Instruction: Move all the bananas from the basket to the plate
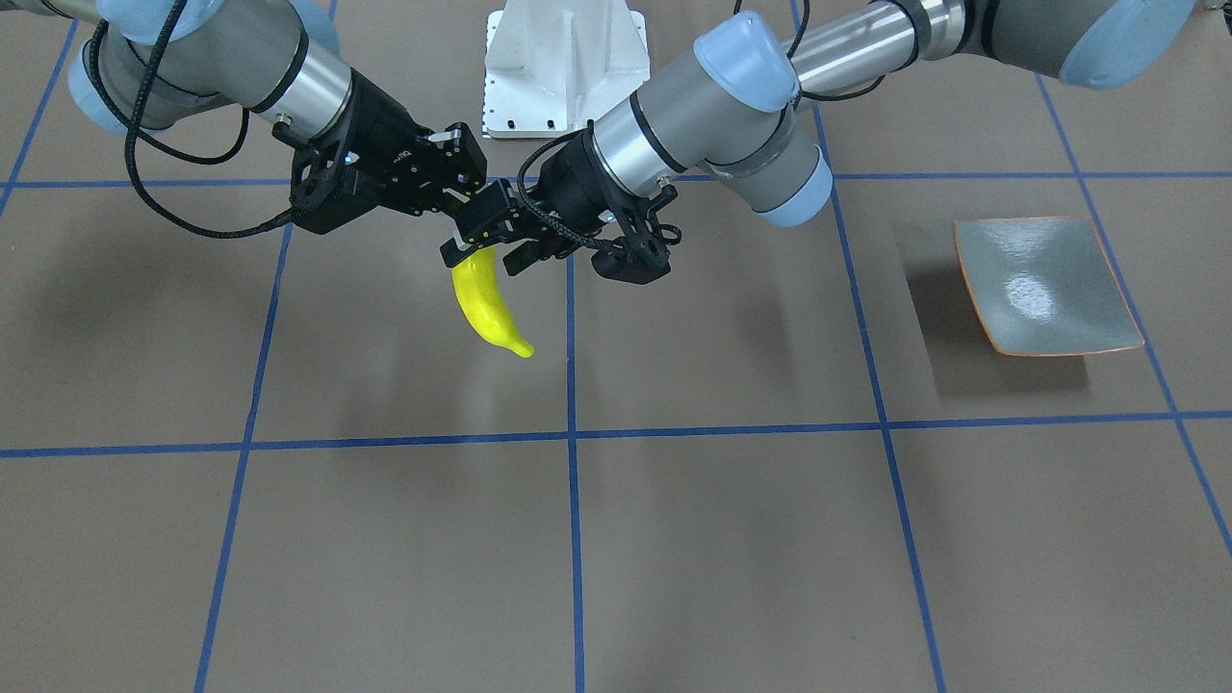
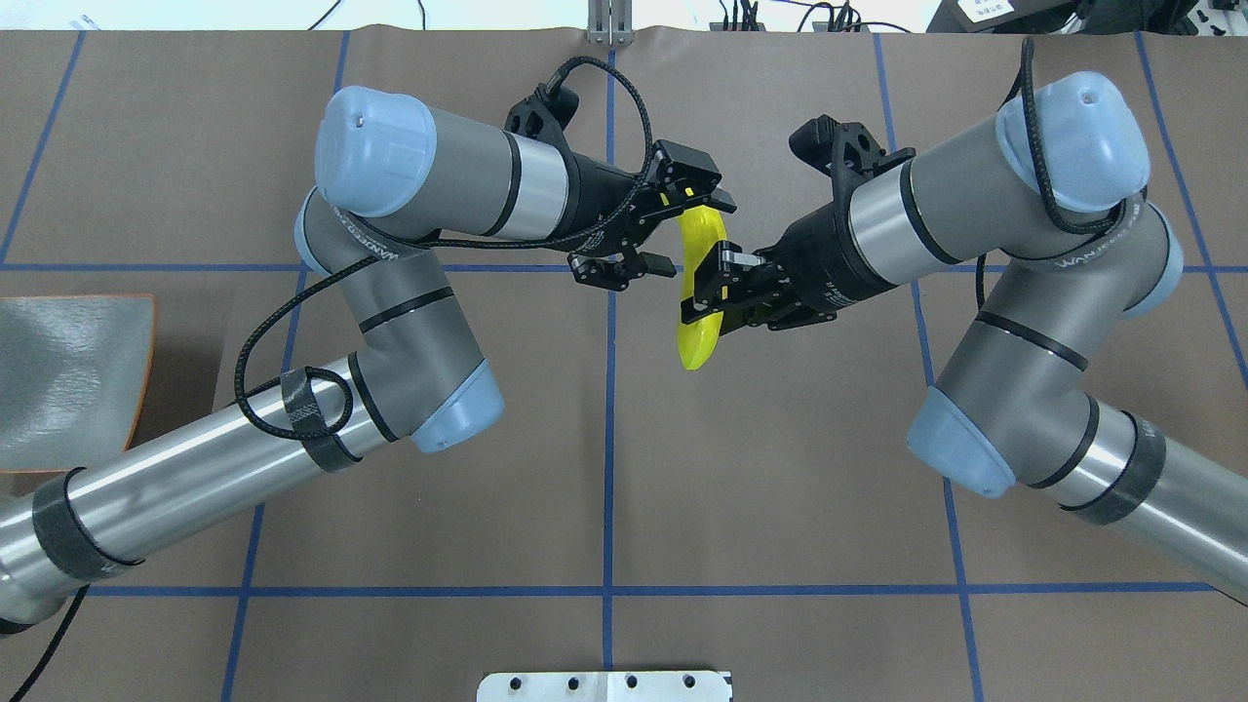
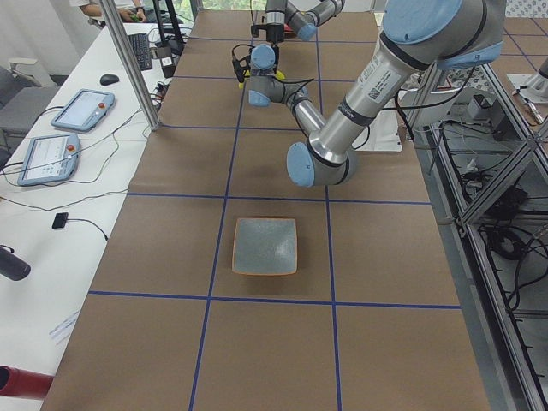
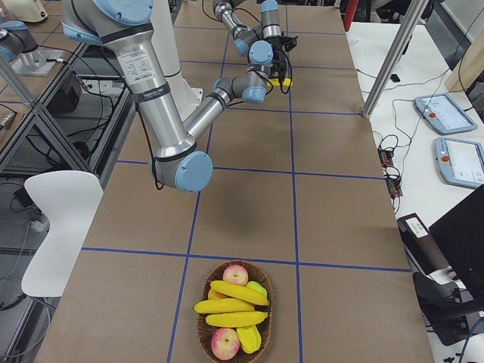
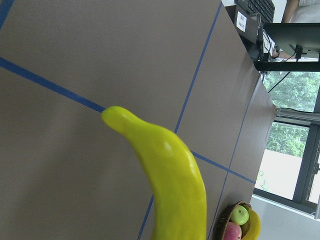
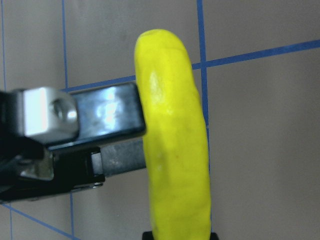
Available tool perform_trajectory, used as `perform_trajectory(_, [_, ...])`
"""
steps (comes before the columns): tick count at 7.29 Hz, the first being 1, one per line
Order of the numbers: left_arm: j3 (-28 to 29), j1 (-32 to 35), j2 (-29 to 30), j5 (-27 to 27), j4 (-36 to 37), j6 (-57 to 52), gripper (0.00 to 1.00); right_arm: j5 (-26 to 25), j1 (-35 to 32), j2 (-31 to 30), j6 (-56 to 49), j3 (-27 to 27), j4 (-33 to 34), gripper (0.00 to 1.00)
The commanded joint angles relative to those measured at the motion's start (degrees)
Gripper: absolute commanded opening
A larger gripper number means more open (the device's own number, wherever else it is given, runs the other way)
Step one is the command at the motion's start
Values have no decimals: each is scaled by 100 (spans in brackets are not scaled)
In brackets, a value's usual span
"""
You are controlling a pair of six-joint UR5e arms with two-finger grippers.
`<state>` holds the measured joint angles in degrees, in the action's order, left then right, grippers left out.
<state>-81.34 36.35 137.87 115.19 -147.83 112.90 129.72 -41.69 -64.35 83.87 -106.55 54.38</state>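
Right claw (image 2: 710, 288) is clamped on your banana (image 2: 694, 341) at mid-length, off the surface (image 2: 780, 468); left claw (image 2: 697, 235), fingers spread, sits at its upper end. Your plate (image 2: 58, 380) lies well apart to the left of the left claw.

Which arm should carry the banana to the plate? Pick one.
Left. The left claw and right claw both meet at the banana, but the plate lies far on the robot's left.

bananas (image 1: 491, 306): 1 aloft, 4 in basket (image 4: 203, 333) | apples (image 4: 236, 274): 3 | plate (image 1: 1044, 284): 1
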Motion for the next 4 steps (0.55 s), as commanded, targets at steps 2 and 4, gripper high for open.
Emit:
perform_trajectory(2, [5,-14,21,-67,0,3,58,-8,38,2,33,-6,-103,0])
perform_trajectory(4, [5,-23,21,-67,-27,-5,0,-8,38,2,24,11,-103,0])
